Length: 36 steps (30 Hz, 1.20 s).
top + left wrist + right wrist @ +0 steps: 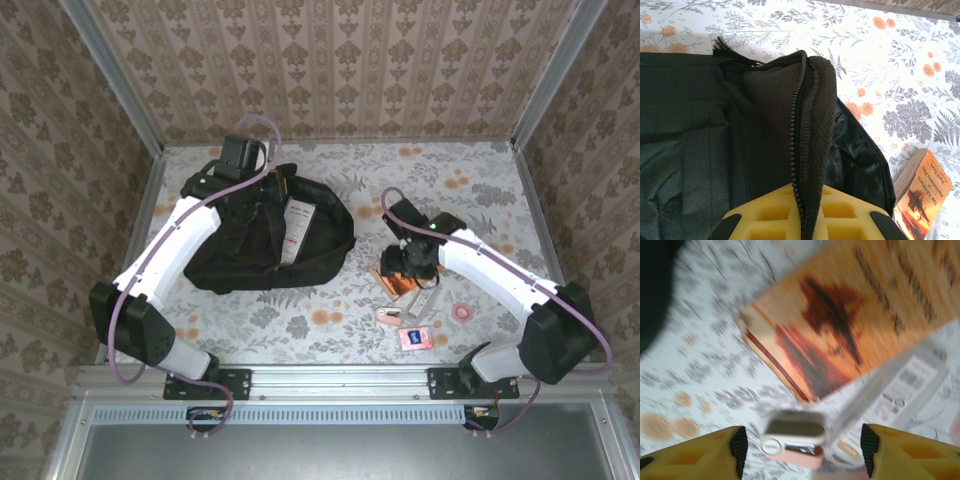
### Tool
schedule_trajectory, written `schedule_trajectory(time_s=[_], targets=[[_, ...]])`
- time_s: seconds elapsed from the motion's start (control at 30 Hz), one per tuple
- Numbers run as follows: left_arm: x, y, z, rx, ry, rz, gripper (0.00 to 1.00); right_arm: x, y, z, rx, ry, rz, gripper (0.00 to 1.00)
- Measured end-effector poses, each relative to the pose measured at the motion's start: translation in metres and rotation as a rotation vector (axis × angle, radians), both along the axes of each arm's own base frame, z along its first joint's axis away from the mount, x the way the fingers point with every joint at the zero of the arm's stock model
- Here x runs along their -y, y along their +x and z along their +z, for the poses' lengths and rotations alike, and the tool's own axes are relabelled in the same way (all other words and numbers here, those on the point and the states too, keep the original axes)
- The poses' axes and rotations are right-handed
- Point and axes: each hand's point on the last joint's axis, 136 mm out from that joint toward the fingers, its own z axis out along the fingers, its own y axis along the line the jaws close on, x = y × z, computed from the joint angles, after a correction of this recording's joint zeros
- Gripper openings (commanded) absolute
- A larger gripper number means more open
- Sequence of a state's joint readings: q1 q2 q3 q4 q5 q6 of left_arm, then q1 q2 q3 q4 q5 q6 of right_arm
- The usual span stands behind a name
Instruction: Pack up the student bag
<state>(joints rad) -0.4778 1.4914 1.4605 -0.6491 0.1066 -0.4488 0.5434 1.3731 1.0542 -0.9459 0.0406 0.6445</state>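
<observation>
We are pinching the zippered rim of the student bag [270,240] between the left fingers [840,215], which are clamped shut on the fabric and lifting it so the mouth gapes. The right fingers [910,455] are standing wide apart, gripping nothing, just above an orange paperback book [850,320] that is lying flat on the floral worktop [450,180], to the right of the bag.

We are judging the step in hand to be picking up that book. To do it well, we are wanting the right fingers straddling one edge of the cover, clear of the clear plastic case [900,385] lying just beside it and the small white and pink item [792,437] directly below them, so that only the book comes up. The left side should hold the rim high and steady, since the soft fabric is likely to sag over the opening.

The bag is lying on its side on the left half of the worktop: black, woven, rounded and limp, with its zipper open and a white booklet [298,228] showing inside. A frayed strap end is poking out near the rim.
</observation>
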Motion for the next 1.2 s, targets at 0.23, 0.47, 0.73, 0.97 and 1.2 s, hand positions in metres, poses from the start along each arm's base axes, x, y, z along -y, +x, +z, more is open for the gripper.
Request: schedule_trajectory(time_s=[0.23, 0.47, 0.73, 0.97, 1.2], targets=[[0.006, -0.004, -0.002, -0.003, 0.008, -0.020, 0.00, 0.030, -0.030, -0.017, -0.030, -0.015, -0.152, 0.68], [0.006, -0.004, -0.002, -0.003, 0.009, -0.019, 0.00, 0.057, -0.044, -0.058, -0.096, -0.024, -0.362, 0.69], [0.003, -0.003, -0.002, -0.003, 0.008, -0.012, 0.00, 0.055, -0.034, -0.080, -0.092, -0.004, -0.459, 0.68], [0.003, -0.003, -0.001, -0.002, 0.007, -0.012, 0.00, 0.055, -0.032, -0.101, -0.122, -0.030, -0.495, 0.59], [0.003, -0.003, 0.000, 0.000, 0.005, -0.013, 0.00, 0.057, -0.031, -0.098, -0.104, -0.033, -0.505, 0.37]])
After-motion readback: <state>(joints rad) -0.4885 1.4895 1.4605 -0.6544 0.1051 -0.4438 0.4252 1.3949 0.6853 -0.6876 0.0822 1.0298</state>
